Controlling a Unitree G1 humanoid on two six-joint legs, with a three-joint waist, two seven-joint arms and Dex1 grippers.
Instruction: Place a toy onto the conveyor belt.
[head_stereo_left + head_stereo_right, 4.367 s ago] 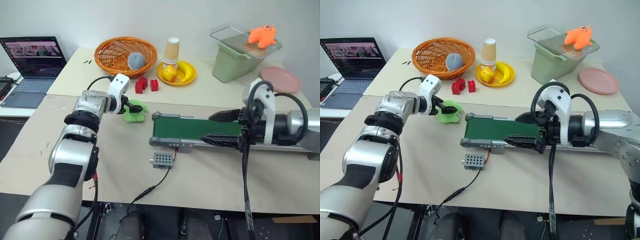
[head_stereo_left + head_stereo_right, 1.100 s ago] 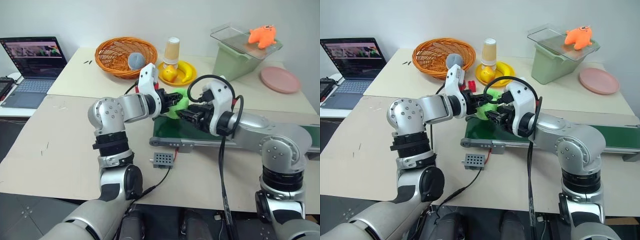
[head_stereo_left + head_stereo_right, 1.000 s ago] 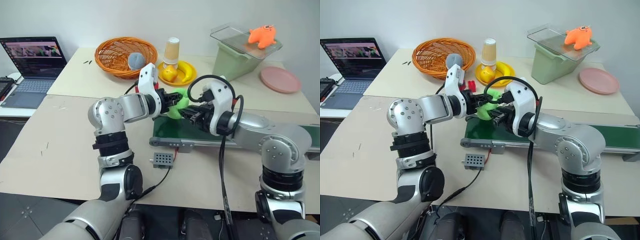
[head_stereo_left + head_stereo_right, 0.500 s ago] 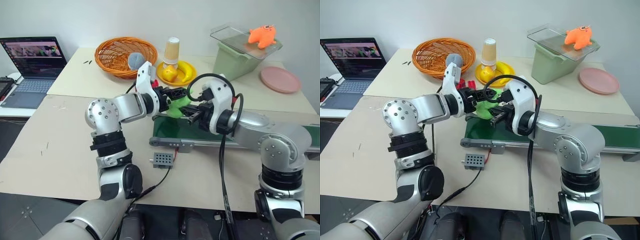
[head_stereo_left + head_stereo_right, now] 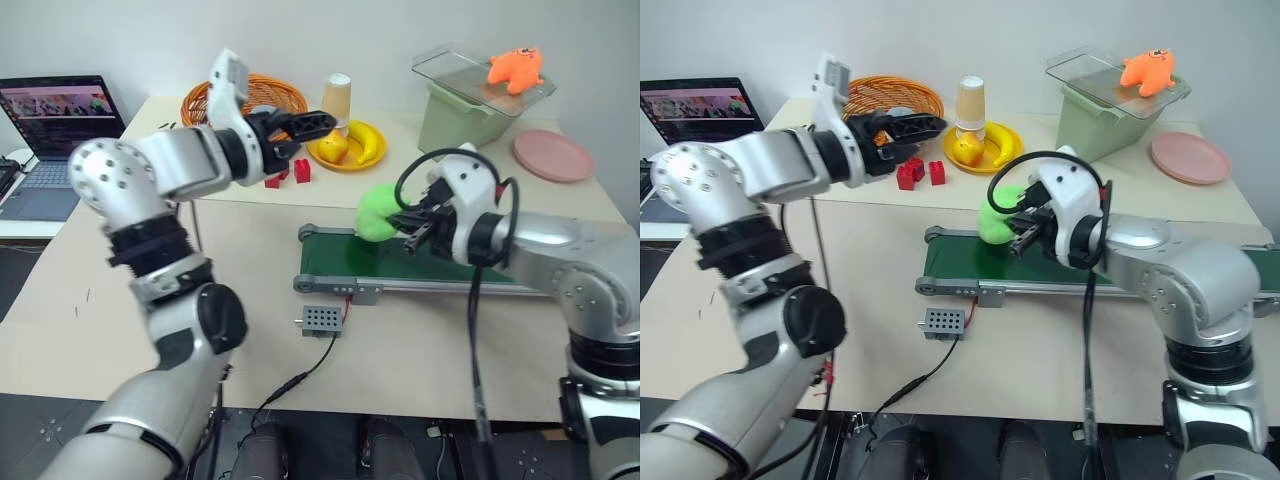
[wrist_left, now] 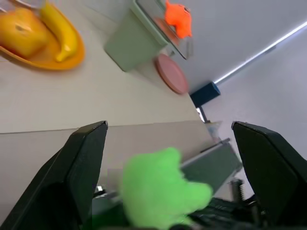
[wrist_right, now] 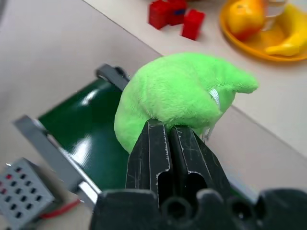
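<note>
The fuzzy bright-green plush toy (image 5: pixel 378 214) hung just above the near end of the long dark-green conveyor belt in its grey metal frame (image 5: pixel 420 268), not resting on it as far as I could judge. My right gripper (image 7: pixel 173 134) had its jaws pinched shut on the toy's underside, with the soft body bulging out beyond the black fingertips. That right arm came in from the right side, forearm bent across the belt, the gripper pointing toward the robot's left and slightly down.

My left gripper (image 5: pixel 300 125) was well apart from the toy, raised over the far part of the beige worktop (image 5: pixel 120 290), and its jaws stood wide open and empty. The left arm was lifted high with the elbow out to the left and the forearm reaching roughly level to the right, toward the yellow plate of fruit (image 5: pixel 350 146). From the left wrist I looked between both black fingers (image 6: pixel 81 163) at the green toy beyond them.

In front of the belt lay the small grey perforated box (image 5: pixel 322 319), wired to the frame. Behind it sat red blocks (image 5: pixel 288 172), an orange wicker basket (image 5: pixel 262 92), a paper cup (image 5: pixel 338 96), a pale-green bin (image 5: pixel 462 108) with an orange plush figure (image 5: pixel 514 66) on its clear lid, and a pink plate (image 5: pixel 553 155). An open laptop (image 5: pixel 50 120) stood far left.
</note>
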